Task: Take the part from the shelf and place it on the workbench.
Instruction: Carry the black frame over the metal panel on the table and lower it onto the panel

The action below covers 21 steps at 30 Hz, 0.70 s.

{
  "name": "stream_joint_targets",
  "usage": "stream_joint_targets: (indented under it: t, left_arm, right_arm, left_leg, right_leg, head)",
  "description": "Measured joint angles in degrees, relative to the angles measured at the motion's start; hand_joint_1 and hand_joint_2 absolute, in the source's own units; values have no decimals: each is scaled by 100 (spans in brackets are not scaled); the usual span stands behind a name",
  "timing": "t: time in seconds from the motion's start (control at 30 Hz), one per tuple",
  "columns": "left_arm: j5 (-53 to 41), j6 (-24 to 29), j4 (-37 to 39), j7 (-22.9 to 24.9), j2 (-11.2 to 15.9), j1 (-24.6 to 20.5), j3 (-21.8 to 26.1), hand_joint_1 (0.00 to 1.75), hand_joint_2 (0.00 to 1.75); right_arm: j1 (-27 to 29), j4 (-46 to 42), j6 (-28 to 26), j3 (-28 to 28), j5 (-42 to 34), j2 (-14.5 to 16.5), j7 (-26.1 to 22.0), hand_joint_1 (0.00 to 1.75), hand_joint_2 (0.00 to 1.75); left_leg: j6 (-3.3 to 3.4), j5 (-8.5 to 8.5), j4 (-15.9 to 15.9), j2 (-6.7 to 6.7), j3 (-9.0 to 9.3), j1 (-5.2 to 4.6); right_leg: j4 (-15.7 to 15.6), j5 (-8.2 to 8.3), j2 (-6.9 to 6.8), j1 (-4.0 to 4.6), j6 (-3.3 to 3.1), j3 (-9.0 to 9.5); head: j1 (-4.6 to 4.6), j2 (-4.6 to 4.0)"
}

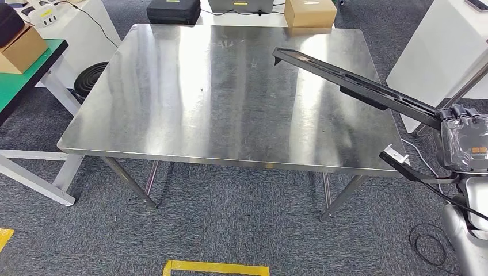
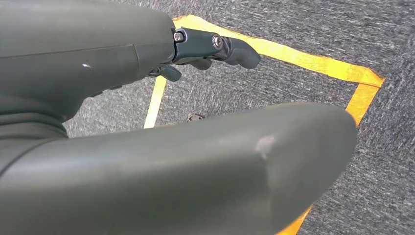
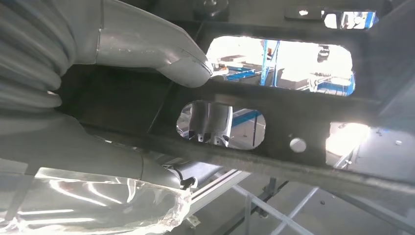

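Workbench (image 1: 190, 98) of bare steel is the landmark: a square, shiny top on thin metal legs, standing on grey carpet. Above its near right corner the right hand (image 1: 460, 141) holds the part (image 1: 351, 83), a long black metal bar with cut-out windows. The bar slants from the hand out over the right side of the workbench, its far end raised above the top and not resting on it. A second black strip with a white end (image 1: 397, 156) juts toward the workbench's near right edge, just below the hand. In the right wrist view the thick grey thumb (image 3: 161, 56) presses on the black part (image 3: 274, 103) from one side, and grey fingers (image 3: 210, 120) show through one of its windows on the other side, so the hand is closed around it. Clear plastic wrap (image 3: 98, 200) covers the wrist.

The left hand (image 2: 210, 49) hangs over carpet and a yellow tape square (image 2: 313, 66); its dark fingers look loosely curled with nothing in them, though how far they close I cannot tell.

Beyond the workbench's far edge sit a cardboard box (image 1: 311, 12) and a black case (image 1: 172, 10). To the left of the workbench stands a green-topped table (image 1: 26, 77) carrying another cardboard box (image 1: 22, 49).
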Motion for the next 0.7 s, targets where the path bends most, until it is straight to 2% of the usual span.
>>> stream_joint_targets:
  t: [0.03,0.07,0.13,0.17,0.2,0.23,0.3,0.33,0.37,0.4,0.47,0.5,0.53,0.57,0.63,0.67,0.7]
  left_arm:
    - [1,0,0,1,0,4,0,0,0]
    - [2,1,0,2,0,6,1,0,0]
    - [4,6,0,1,11,6,4,0,0]
    - [6,11,1,1,20,4,6,0,0]
    - [8,16,1,0,28,1,8,0,0]
    - [10,21,1,0,36,-1,9,0,0]
    - [12,26,-1,0,30,-3,9,0,0]
    - [12,30,-1,-1,23,-1,9,0,0]
    - [12,32,-2,-2,16,-2,9,0,0]
    - [13,34,-2,-4,9,-4,9,0,0]
    - [14,35,-2,-5,2,-11,9,0,0]
    - [14,35,-2,-5,0,-12,9,0,0]
    - [15,35,-2,-4,-3,-11,9,0,0]
    - [16,35,-1,-3,-8,-7,9,0,0]
    - [20,37,0,-2,-16,0,10,0,0]
    - [22,42,0,-2,-20,-1,11,0,0]
    - [25,47,-1,-3,-19,-3,13,0,0]
  right_arm:
    - [4,-1,0,0,-2,2,-1,175,175]
    - [5,-2,0,0,-3,4,-2,175,175]
    - [0,-2,1,2,-2,16,-4,175,175]
    - [-13,1,2,5,-1,27,-5,175,175]
    - [-25,4,3,9,1,44,-7,175,175]
    - [-35,7,5,14,2,60,-9,175,175]
    - [-50,8,7,19,3,74,-15,175,175]
    - [-57,7,7,20,6,72,-20,175,175]
    - [-66,7,7,20,9,67,-24,175,175]
    - [-70,9,7,19,13,63,-27,175,175]
    - [-70,20,9,20,15,68,-28,175,175]
    - [-66,26,10,20,15,73,-27,175,175]
    - [-65,32,10,20,15,76,-27,175,175]
    - [-66,35,11,20,15,76,-30,175,175]
    - [-75,42,11,21,15,75,-46,175,175]
    - [-88,48,13,25,13,75,-56,175,175]
    - [-102,59,15,31,8,78,-64,175,175]
  left_leg:
    - [5,101,12,0,-70,10]
    - [29,309,-198,0,-27,11]
    - [150,812,-996,-1,287,-14]
    - [218,962,-1326,7,428,-35]
    - [275,1027,-1529,15,517,-59]
    - [313,1009,-1591,24,546,-82]
    - [355,1012,-1691,31,603,-88]
    - [384,1033,-1779,31,666,-78]
    - [409,1058,-1865,31,732,-64]
    - [425,1075,-1930,30,790,-50]
    - [441,1053,-1946,18,825,-66]
    - [435,1033,-1944,10,836,-70]
    - [421,1010,-1940,1,854,-71]
    - [395,980,-1927,-6,878,-67]
    - [318,882,-1844,-18,911,-64]
    - [275,816,-1775,-24,902,-74]
    - [238,755,-1715,-27,888,-90]
  right_leg:
    - [0,-22,8,7,2,26]
    - [-1,-47,17,16,9,62]
    - [-13,-102,31,32,24,152]
    - [-21,-124,38,50,36,179]
    - [-29,-143,42,58,54,192]
    - [-39,-155,44,61,76,194]
    - [-61,-177,32,80,128,201]
    - [-4,-216,19,92,133,180]
    - [164,-293,8,101,122,101]
    - [475,-418,-2,100,99,-64]
    - [1289,-686,-4,75,81,-548]
    - [1578,-743,-4,62,107,-755]
    - [1648,-695,-6,46,160,-851]
    - [1466,-546,-10,26,229,-812]
    - [653,-133,-43,-22,362,-479]
    - [315,5,-50,-29,372,-318]
    - [117,71,-53,-30,345,-218]
  head:
    - [-1,0]
    - [-2,0]
    - [4,0]
    - [11,0]
    - [11,0]
    - [15,0]
    - [9,0]
    - [19,0]
    - [24,0]
    - [36,0]
    - [44,0]
    - [49,0]
    - [48,0]
    - [47,0]
    - [54,0]
    - [58,0]
    - [54,0]
